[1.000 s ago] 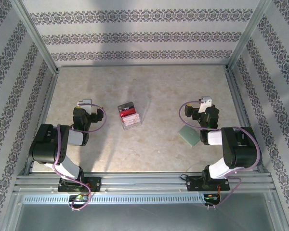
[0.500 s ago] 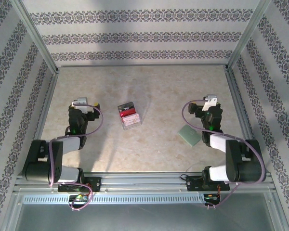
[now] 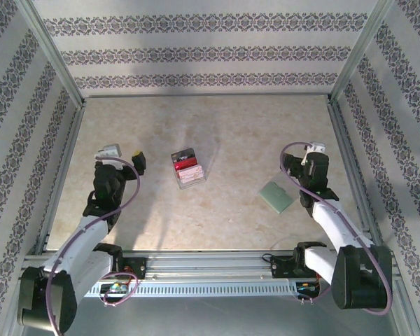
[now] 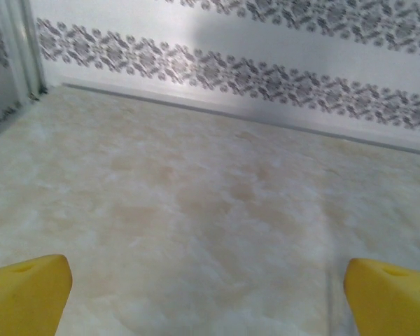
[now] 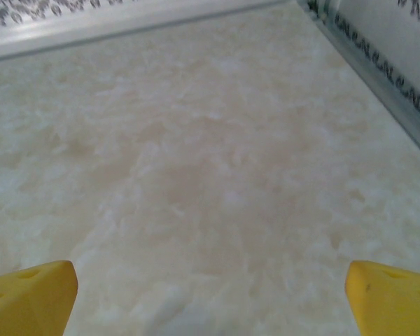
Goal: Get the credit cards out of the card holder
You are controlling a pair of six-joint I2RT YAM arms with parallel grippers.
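The card holder point(image 3: 276, 197) is a flat pale teal wallet lying on the table at the right, near the front. No credit cards show on it; any in it are hidden. My right gripper point(image 3: 308, 155) hovers just beyond and to the right of the holder, apart from it. Its yellow fingertips point(image 5: 29, 295) stand wide apart, and the open right gripper point(image 5: 210, 301) has bare table between them. My left gripper point(image 3: 122, 157) is at the left side of the table, far from the holder. The left gripper point(image 4: 210, 301) is open too, its yellow fingertips point(image 4: 388, 297) spread over bare table.
A clear plastic tray point(image 3: 187, 168) with red and black contents sits mid-table between the arms. Patterned walls with metal rails point(image 3: 343, 140) close in the table on three sides. The marbled tabletop point(image 3: 224, 126) stretches beyond both grippers.
Both arms have lifted their grippers higher over the table. The left gripper has shifted left, the right gripper right and away from the card holder. Holder and tray have not moved.
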